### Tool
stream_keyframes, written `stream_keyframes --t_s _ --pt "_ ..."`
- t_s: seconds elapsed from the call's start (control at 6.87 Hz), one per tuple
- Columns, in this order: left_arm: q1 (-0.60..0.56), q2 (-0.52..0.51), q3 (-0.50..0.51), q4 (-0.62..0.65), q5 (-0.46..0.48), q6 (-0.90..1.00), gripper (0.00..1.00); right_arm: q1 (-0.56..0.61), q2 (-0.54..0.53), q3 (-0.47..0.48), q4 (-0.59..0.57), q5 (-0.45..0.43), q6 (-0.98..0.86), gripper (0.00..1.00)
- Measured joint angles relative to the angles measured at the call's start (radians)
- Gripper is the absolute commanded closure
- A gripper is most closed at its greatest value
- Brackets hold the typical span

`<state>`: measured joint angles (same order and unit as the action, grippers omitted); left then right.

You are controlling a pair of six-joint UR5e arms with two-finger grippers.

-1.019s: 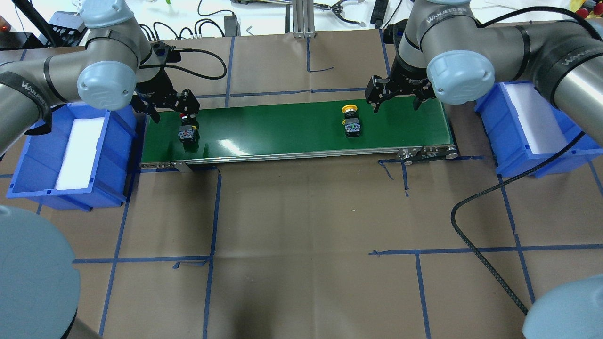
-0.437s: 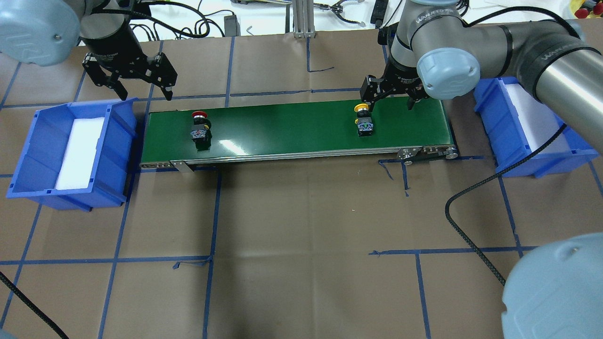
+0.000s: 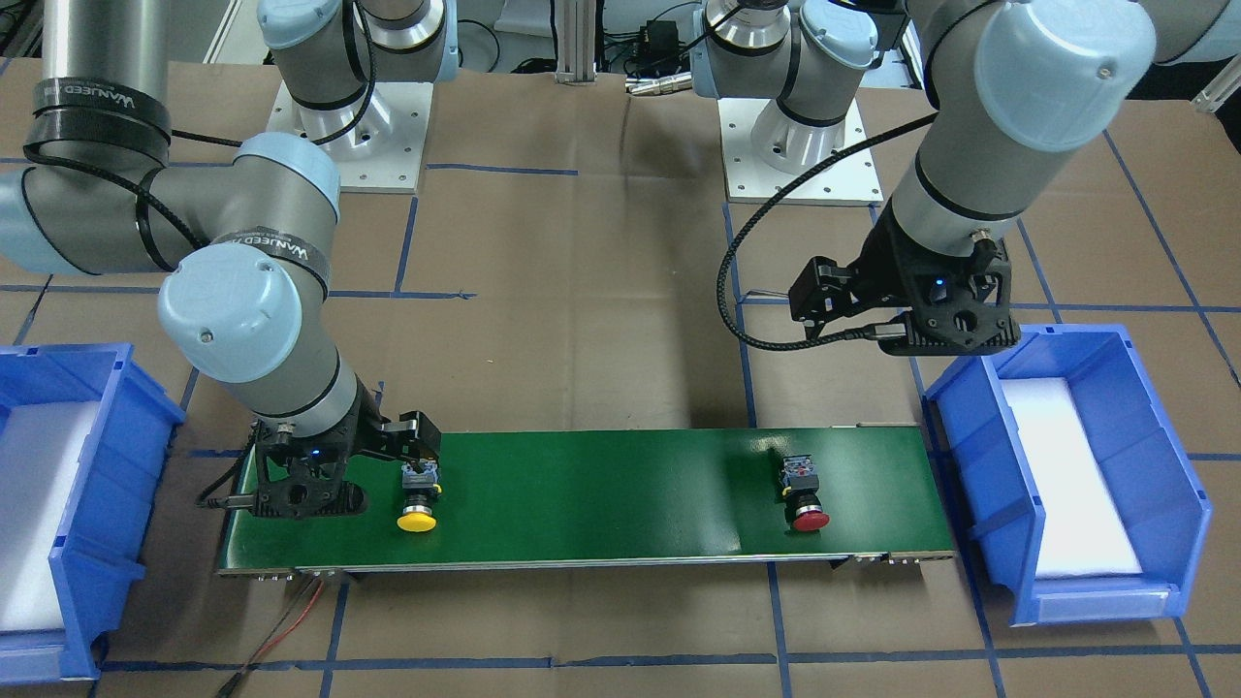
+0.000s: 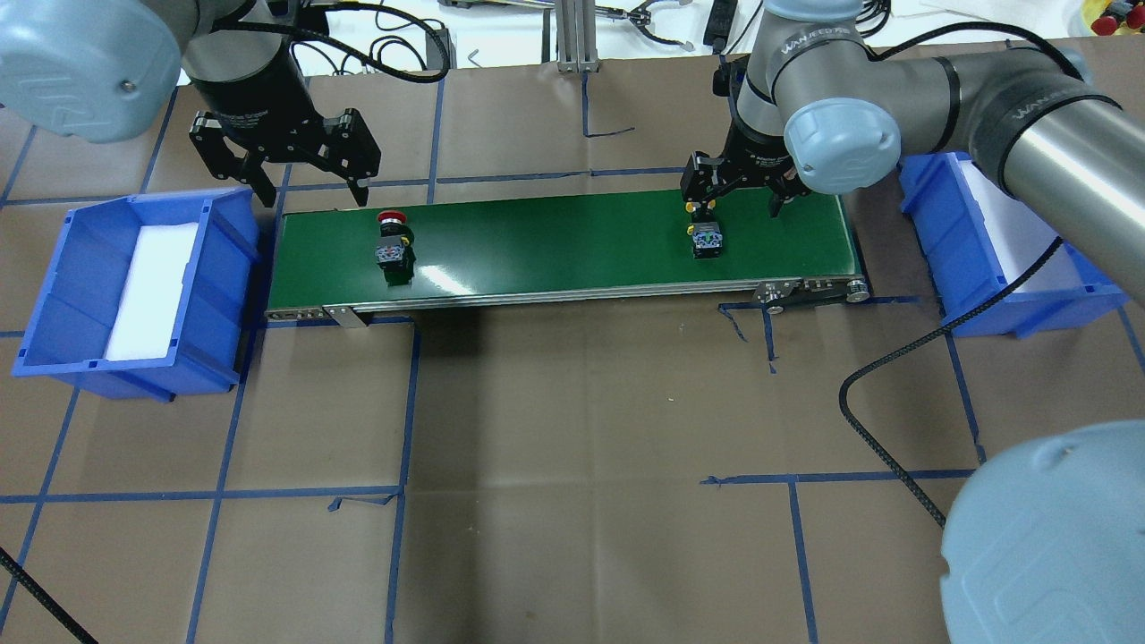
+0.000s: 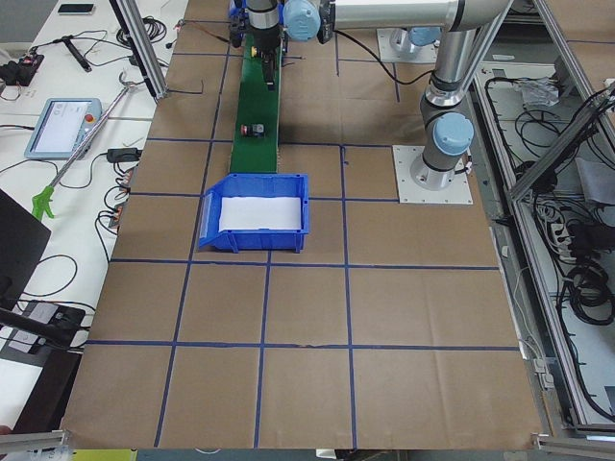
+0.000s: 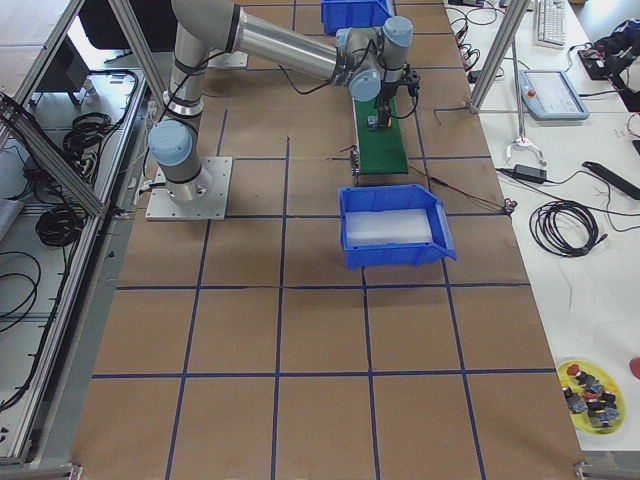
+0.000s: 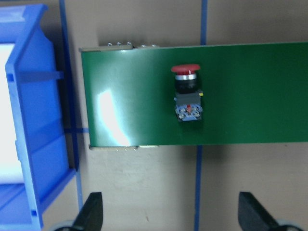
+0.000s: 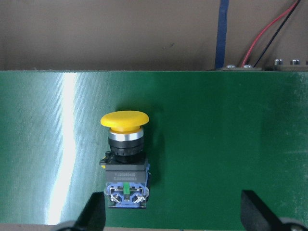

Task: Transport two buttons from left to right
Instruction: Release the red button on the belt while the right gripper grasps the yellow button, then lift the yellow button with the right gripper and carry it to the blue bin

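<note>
Right gripper (image 4: 733,201), released, is hovering over the yellow button (image 4: 707,240) for pickup; left gripper (image 4: 315,190), released, is standing clear.

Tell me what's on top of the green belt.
Two lie on their sides: a red button near the left end of the belt, a yellow button by the open right tool. The surface beneath them is covered.

Both on side on green belt (image 4: 555,246): red button (image 4: 394,243) left, yellow button (image 4: 707,240) right.
</note>
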<state>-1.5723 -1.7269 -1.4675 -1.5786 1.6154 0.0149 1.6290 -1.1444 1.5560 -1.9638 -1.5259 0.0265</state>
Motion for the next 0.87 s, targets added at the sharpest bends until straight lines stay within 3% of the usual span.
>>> stream_keyframes --t_s 0.73,0.87 --pt "0.005 0.096 -0.077 0.011 -0.005 0.056 0.0 0.0 0.047 0.009 -0.012 0.0 -0.002 0.02" --pt "0.004 0.1 -0.081 0.014 -0.004 0.055 0.0 0.0 0.059 0.01 -0.022 -0.001 -0.003 0.35"
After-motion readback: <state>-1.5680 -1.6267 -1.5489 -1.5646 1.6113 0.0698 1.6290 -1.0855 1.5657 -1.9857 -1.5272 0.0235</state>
